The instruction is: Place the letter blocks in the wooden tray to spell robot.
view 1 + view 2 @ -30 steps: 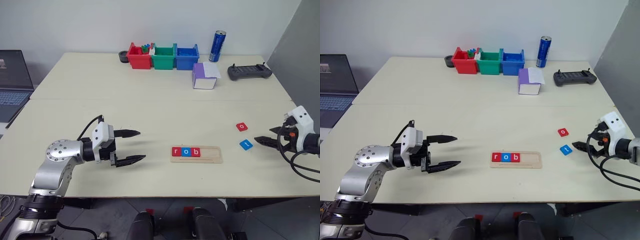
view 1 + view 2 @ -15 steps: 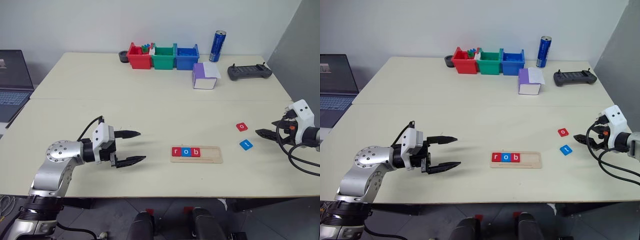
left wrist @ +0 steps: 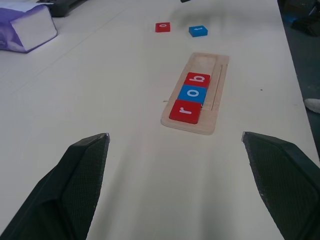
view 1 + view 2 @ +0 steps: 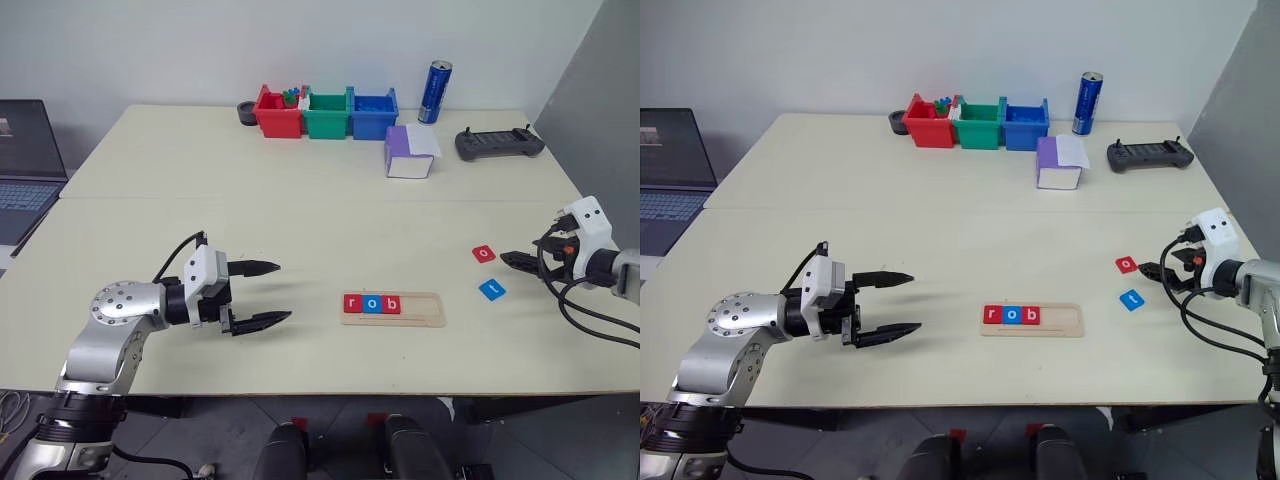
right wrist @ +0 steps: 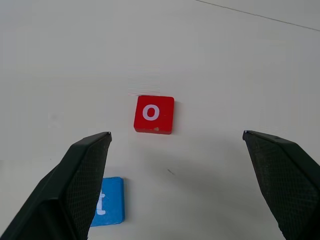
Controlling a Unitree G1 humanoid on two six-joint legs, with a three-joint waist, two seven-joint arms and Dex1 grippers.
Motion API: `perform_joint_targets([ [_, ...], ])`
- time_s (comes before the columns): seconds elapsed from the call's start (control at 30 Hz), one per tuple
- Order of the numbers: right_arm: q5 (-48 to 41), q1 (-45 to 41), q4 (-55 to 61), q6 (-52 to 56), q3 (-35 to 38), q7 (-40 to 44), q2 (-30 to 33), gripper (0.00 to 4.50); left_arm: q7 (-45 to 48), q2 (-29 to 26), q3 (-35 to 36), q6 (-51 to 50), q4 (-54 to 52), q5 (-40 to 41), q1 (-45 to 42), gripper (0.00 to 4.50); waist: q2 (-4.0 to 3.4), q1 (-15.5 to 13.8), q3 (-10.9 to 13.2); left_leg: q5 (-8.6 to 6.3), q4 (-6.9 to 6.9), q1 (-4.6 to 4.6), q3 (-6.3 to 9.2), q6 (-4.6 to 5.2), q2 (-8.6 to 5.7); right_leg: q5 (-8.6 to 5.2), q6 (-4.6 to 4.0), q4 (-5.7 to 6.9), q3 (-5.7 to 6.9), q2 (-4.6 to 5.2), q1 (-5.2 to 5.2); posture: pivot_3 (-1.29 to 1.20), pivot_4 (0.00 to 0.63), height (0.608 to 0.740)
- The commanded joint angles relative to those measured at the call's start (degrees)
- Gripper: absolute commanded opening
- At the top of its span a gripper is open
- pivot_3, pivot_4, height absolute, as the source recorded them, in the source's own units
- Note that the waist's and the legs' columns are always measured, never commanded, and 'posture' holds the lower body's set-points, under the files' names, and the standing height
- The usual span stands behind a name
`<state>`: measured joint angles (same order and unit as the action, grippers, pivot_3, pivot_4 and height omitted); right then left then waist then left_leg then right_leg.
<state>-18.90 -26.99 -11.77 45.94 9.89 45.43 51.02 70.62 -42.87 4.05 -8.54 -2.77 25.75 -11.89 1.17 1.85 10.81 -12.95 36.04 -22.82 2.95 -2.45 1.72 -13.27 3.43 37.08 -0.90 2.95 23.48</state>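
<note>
From the head cameras: the wooden tray (image 4: 392, 308) sits near the front edge of the desk (image 4: 300, 210), and three letter blocks (image 4: 371, 304) fill its left end, reading r, o, b. Two slots on the right are bare. Off to the right on the desk lie the red o block (image 4: 484, 254) and the blue t block (image 4: 491, 290), close together but apart. The right hand (image 4: 515, 260) hovers just beside the red o, fingers spread wide, nothing in them. The left hand (image 4: 262, 293) hangs over the desk well left of the tray, also wide open and empty. At the back stand the coloured bins (image 4: 325, 112), a blue can (image 4: 434, 92), a white-and-purple box (image 4: 409, 152) and a black controller (image 4: 498, 143).

Left wrist view now: the tray runs away between the spread fingers (image 3: 80, 185), with r nearest, then o, then b, and the two loose blocks beyond its empty end.

Right wrist view: the red o lies between the open fingers (image 5: 82, 175), centred and flat on the desk, with the blue t partly behind the one finger.

The risks, as I read it: the block is thin and flat, so closing too high could pinch air or skid it away. That finger by the blue t could nudge it on the descent. And grabbing the t first would break the spelling order.
</note>
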Motion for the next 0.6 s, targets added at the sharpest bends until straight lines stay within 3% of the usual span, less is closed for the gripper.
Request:
perform_joint_targets([
  [0.03, 0.02, -1.48, 0.54, -0.90, 0.51, 0.35, 0.49, 4.48, -0.56, -1.06, 1.93, -0.42, -2.99, 1.00, 0.21, 4.50, 0.00, -0.02, 0.00, 0.00, 0.00, 0.00, 0.01, 0.00, 0.00, 0.00, 0.00, 0.00, 0.01, 0.00, 0.00, 0.00, 0.150, 0.740],
  [0.4, 0.38, -2.15, 0.30, -0.65, -0.02, 0.28, 0.21, 4.48, 0.50, -0.66, 2.06, 1.83, 0.09, 0.06, 0.04, 4.50, 0.00, -0.03, 0.00, 0.00, 0.00, 0.00, 0.00, 0.00, 0.00, 0.00, 0.00, 0.00, 0.01, 0.00, 0.00, 0.00, 0.150, 0.740],
  [0.6, 1.97, -6.43, -5.39, -2.03, -2.90, -0.71, -2.71, 4.48, 1.39, -0.51, 1.49, 3.50, 1.90, -0.18, -0.15, 4.50, -0.01, 0.12, 0.00, 0.00, 0.01, 0.01, 0.00, 0.00, 0.00, 0.00, 0.00, 0.01, 0.00, 0.00, 0.00, 0.00, 0.150, 0.740],
])
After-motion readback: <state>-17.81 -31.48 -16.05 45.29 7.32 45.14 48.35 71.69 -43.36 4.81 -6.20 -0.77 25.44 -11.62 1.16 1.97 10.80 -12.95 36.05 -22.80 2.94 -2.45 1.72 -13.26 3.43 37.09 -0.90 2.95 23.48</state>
